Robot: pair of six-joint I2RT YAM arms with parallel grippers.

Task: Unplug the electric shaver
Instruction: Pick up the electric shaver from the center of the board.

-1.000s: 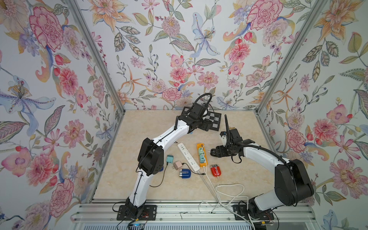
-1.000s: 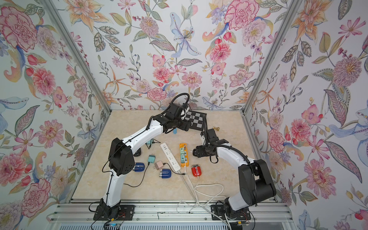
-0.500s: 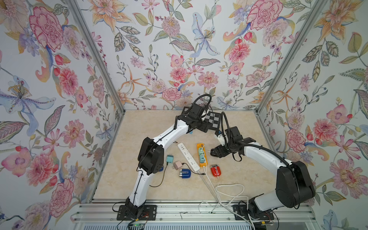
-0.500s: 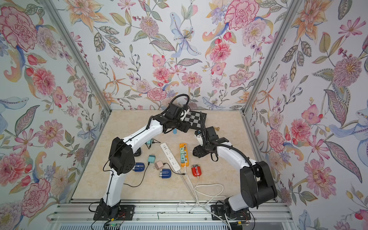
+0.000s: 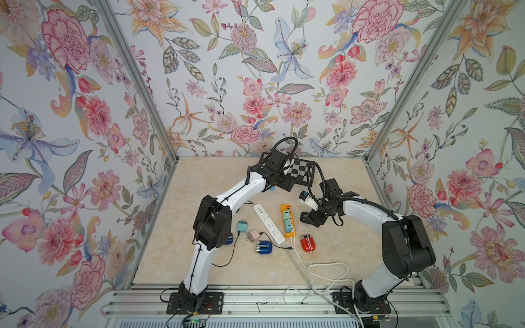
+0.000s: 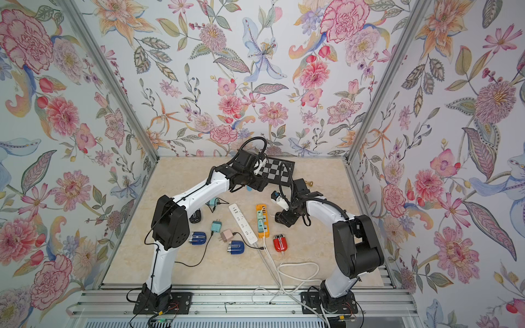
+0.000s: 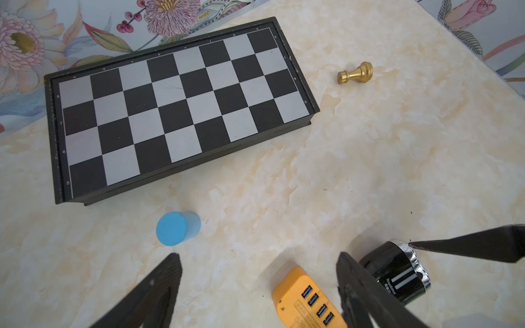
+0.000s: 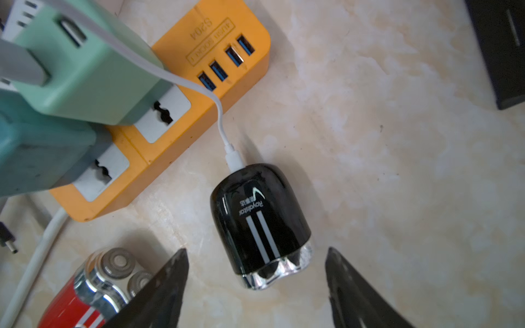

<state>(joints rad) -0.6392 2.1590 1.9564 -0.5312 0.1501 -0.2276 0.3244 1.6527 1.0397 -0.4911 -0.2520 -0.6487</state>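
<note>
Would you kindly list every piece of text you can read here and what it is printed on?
"Royalstar": black electric shaver; characters beside it blurred.
"S204": orange power strip; boxed line beneath too blurred.
"5", "6", "7", "8": black-and-silver chessboard edge; its letters too small.

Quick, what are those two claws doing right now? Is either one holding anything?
Left gripper: open, holding nothing.
Right gripper: open, aimed at the black shaver, not gripping it.
</note>
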